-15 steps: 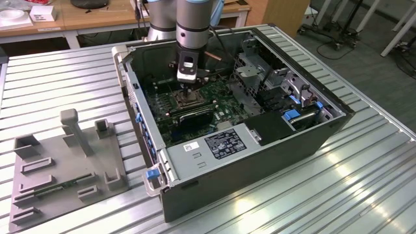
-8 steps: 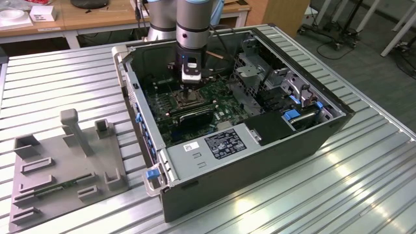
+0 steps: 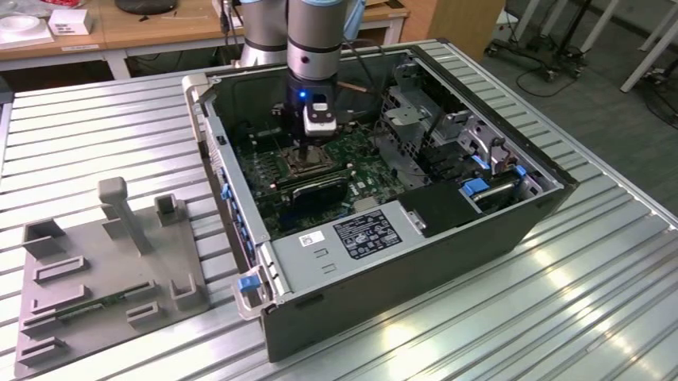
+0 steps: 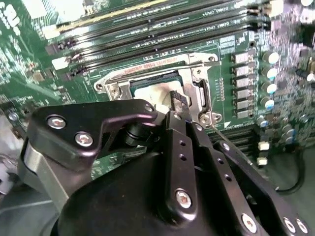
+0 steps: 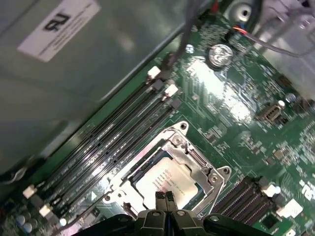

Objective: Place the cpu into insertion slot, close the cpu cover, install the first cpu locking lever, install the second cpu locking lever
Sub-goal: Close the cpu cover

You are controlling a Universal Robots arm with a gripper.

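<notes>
Silver cover (image 5: 199, 166) lay down over the cpu (image 5: 165, 178), seated in its slot (image 5: 134, 172) just beneath your gripper (image 5: 165, 197), whose jaws were pinched together on nothing; whether the locking was done, you couldn't tell.

The white label (image 5: 58, 27) on the case wall (image 5: 98, 93) carries a large mark like "RU" above smaller, unreadable dark print.

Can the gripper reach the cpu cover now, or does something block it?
Probably yes. The gripper hangs right over the cpu cover, with nothing between them; the memory slots lie beside it.
</notes>
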